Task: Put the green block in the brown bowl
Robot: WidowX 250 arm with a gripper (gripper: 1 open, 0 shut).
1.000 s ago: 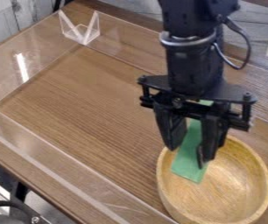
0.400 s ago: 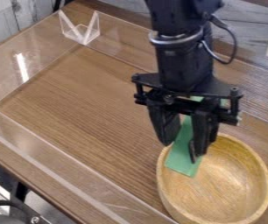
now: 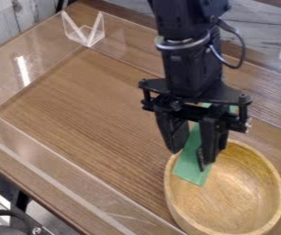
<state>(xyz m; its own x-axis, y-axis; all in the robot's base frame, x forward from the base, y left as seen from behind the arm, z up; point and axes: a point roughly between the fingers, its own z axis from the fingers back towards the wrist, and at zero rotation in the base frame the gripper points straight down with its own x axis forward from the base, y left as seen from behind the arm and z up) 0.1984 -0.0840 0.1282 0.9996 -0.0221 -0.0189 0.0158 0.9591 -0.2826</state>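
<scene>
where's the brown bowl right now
The brown bowl is at the lower right of the camera view, on the table right below the black gripper, with the green block at its upper-left part.

Matt black above, pale wood below.
The jaws (image 3: 202, 151) looked like dull black plastic, matt and hard-edged, and the arm (image 3: 190, 55) above had the same dark plastic look, with small metallic-looking screw heads at its joints. The green block (image 3: 203, 162) was smooth and plain, with a low sheen. The brown bowl (image 3: 227, 204) looked like light tan wood, its inside smooth with a soft satin finish. The counter (image 3: 75, 119) had a brown wood-grain surface, fairly smooth and mostly matt. Along its side, the clear strip (image 3: 57, 174) looked like glossy plastic, and the small clear container (image 3: 84, 29) was see-through and shiny, with bright edges.
</scene>
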